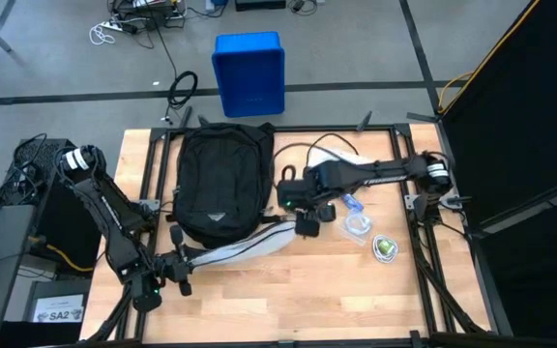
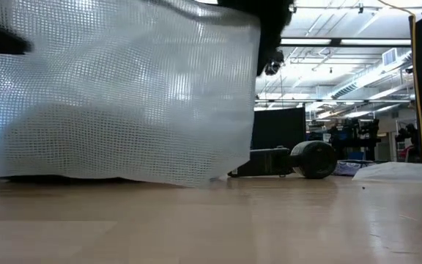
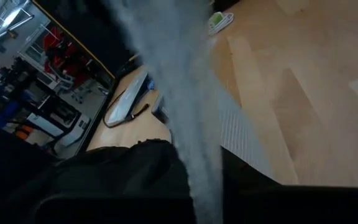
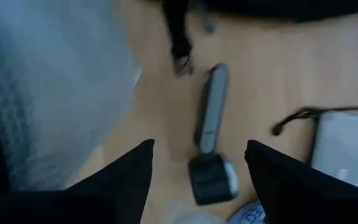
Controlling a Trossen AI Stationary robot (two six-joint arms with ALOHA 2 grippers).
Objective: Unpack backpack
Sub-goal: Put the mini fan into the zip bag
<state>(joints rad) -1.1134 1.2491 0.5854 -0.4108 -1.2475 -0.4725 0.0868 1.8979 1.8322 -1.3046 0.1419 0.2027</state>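
— Reading anything on the gear?
— Only "SA2" on a white label (image 1: 58, 313) beside the table; the print on the small clear packet (image 1: 358, 227) is too blurred.
— Where's the backpack (image 1: 222, 184)?
— Flat on the wooden table (image 1: 356, 300), left of centre.
— The claws?
— The left gripper (image 1: 179, 263) is clenched on a white mesh pouch (image 1: 245, 246); the right gripper (image 1: 308, 223) hangs spread, empty, above a dark handheld device (image 4: 211, 149).

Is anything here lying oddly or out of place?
One thing: a white mesh pouch hangs beside the backpack, stretched to the shut left gripper. The open right gripper hovers nearby. Nothing looks spilled or damaged.
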